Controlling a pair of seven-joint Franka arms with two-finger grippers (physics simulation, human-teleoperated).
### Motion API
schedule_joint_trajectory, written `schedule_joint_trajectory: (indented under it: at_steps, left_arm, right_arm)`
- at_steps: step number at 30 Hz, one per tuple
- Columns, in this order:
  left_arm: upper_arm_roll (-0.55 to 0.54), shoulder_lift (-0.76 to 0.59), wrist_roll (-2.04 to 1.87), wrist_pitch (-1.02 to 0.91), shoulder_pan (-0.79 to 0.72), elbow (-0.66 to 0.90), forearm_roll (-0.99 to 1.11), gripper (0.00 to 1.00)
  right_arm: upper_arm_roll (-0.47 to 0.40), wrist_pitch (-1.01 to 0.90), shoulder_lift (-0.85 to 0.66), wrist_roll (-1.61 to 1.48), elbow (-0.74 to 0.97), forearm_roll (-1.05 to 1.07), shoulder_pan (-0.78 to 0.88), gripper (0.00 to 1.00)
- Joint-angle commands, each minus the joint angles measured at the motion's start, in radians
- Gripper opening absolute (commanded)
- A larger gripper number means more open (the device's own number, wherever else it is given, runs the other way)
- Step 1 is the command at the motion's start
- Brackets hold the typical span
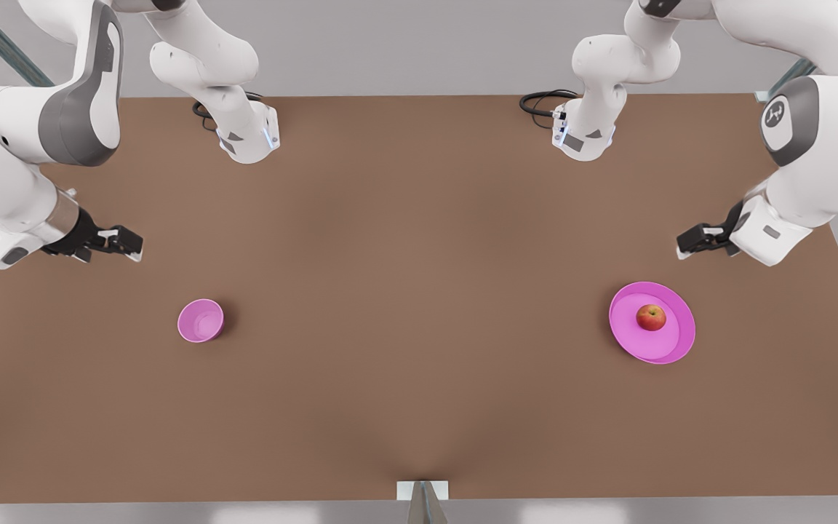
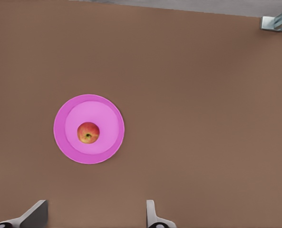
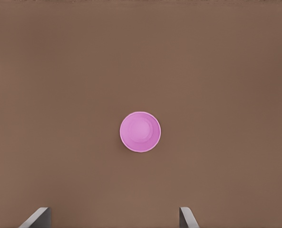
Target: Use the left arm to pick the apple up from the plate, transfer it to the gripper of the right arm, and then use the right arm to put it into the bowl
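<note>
While both arms hang above the brown table (image 1: 419,291), the scene reads:
Apple (image 1: 651,317): sits in the middle of the plate (image 1: 670,346), at the front view's right.
Bowl (image 1: 200,320): upright, at the front view's left, well apart from the plate.
Left gripper (image 1: 688,241): above the table near the plate, fingers (image 2: 151,211) spread, holding nothing.
Right gripper (image 1: 126,244): above the table near the bowl, fingers (image 3: 186,217) spread, holding nothing.

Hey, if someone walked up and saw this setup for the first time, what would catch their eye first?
Most likely the red apple sitting on the bright-pink plate at the front view's right, vivid against the brown table. Next, the small pink bowl alone at the front view's left. Above each hangs an open gripper: the left gripper near the plate, the right gripper near the bowl.
</note>
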Motion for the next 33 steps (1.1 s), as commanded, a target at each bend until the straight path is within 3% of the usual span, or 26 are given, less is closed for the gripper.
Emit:
schedule_joint_trajectory:
  at_steps: [1,2,7,9,14,20,33]
  left_arm:
    - [0.0,0.002,0.052,0.038,0.001,0.0,0.007,1.0]
    - [0.0,0.029,0.055,0.066,-0.002,-0.007,0.005,1.0]
    - [0.006,0.06,0.05,0.676,0.047,-0.463,-0.002,1.0]
    - [0.006,0.091,0.054,0.798,0.053,-0.53,-0.002,1.0]
    - [0.006,0.16,0.158,0.821,0.108,-0.543,-0.002,1.0]
    - [0.004,0.164,0.293,0.994,0.151,-0.713,-0.004,1.0]
    - [0.006,0.281,0.293,1.026,0.176,-0.741,-0.027,1.0]
  right_arm:
    - [0.0,0.022,-0.001,-0.022,-0.001,0.001,-0.002,1.0]
    - [0.0,0.022,-0.001,-0.023,-0.002,0.001,-0.003,1.0]
    - [0.0,0.022,-0.001,-0.011,-0.007,0.001,-0.002,1.0]
    - [0.0,0.022,-0.001,-0.017,-0.007,0.001,-0.002,1.0]
    - [0.0,0.023,0.007,-0.009,-0.01,0.002,0.001,1.0]
    - [0.0,0.023,0.016,-0.011,-0.005,0.002,0.003,1.0]
    - [0.0,0.023,0.019,-0.019,-0.007,0.004,-0.003,1.0]
